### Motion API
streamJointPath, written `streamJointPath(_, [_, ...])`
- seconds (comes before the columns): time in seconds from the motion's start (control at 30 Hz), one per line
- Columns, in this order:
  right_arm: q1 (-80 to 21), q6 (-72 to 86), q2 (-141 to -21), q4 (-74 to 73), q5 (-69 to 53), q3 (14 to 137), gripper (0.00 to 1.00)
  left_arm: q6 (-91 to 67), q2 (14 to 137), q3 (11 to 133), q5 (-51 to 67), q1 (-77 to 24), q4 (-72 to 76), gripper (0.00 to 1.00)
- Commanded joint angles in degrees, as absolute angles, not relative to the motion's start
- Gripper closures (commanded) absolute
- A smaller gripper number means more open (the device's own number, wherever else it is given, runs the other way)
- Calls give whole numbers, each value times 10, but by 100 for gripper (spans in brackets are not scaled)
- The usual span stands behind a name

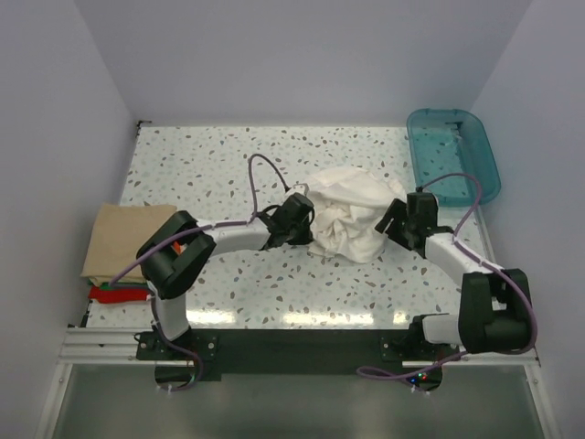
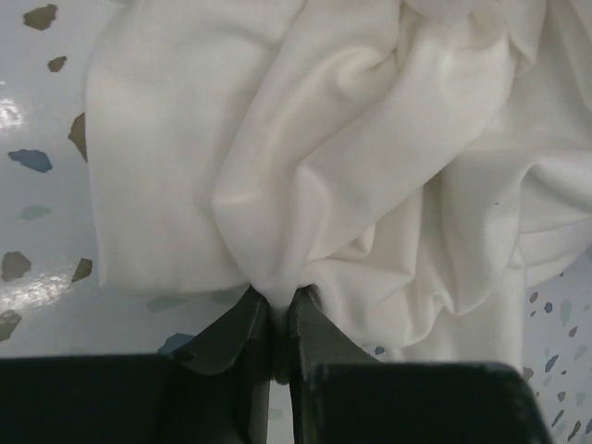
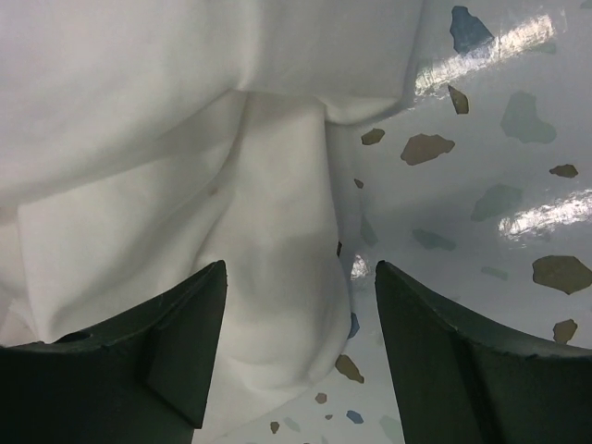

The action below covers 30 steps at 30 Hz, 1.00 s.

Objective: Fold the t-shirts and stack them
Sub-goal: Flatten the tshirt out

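Right now the white t-shirt (image 1: 347, 215) lies crumpled on the tabletop (image 1: 201, 160), near the teal bin (image 1: 452, 146). The left gripper (image 2: 275, 301) is pinching a fold on the shirt's side away from the bin, and the right gripper (image 3: 301, 277) is spread over the side nearer the bin, holding nothing. To spread the shirt well, the right gripper should probably close on one hem layer only, then both draw apart evenly

OCCLUDED: red t-shirt (image 1: 111, 294) mostly beneath tan t-shirt (image 1: 123, 240), only edge showing | CROPPED: white t-shirt (image 2: 370, 166) cut by top and right edges, left wrist view | HIDDEN: left hand (image 1: 309, 222) fingertips under own wrist, top view
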<state>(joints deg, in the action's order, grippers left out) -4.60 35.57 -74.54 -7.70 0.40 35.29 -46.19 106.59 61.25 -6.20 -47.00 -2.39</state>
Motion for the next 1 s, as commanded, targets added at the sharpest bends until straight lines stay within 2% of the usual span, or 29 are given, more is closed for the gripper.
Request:
streamJointPath(0.0, [-48,361,-767,-31,1,352,32,-473,1036,638,-141,-449,-90,90])
streamJointPath(0.03, [-49,362,-774,-26,1,353,33,-480,1023,623,-148,-440,-104,99])
streamJointPath(0.07, [-51,364,-788,-23,-17,354,35,-482,992,613,-150,-427,-107,100])
streamJointPath(0.2, [-87,376,-830,-4,-19,363,40,-482,901,557,-149,-348,-121,100])
streamJointPath(0.27, [-104,382,-846,-3,-18,371,47,-475,850,542,-169,-328,-150,100])
streamJointPath(0.3, [-119,389,-860,-2,-15,374,61,-473,836,540,-174,-310,-158,100])
streamJointPath(0.4, [-134,395,-867,-10,-13,392,81,-463,787,528,-178,-274,-187,100])
streamJointPath(0.43, [-134,394,-861,-17,-10,395,92,-458,779,522,-177,-266,-197,100])
streamJointPath(0.5, [-135,389,-845,-40,-6,405,100,-454,760,516,-167,-243,-201,99])
streamJointPath(0.6, [-135,379,-774,-81,-3,418,100,-449,751,509,-154,-222,-212,87])
streamJointPath(0.7, [-136,362,-721,-127,-15,428,100,-451,734,505,-145,-216,-219,57])
streamJointPath(0.73, [-136,359,-704,-140,-15,432,100,-454,728,498,-145,-216,-221,41])
streamJointPath(0.77, [-136,356,-681,-162,-16,432,100,-457,716,495,-147,-217,-222,34])
streamJointPath(0.83, [-137,351,-658,-182,-17,428,95,-468,704,482,-145,-217,-228,27])
streamJointPath(0.97, [-136,352,-620,-191,-19,411,86,-487,690,437,-99,-217,-218,27])
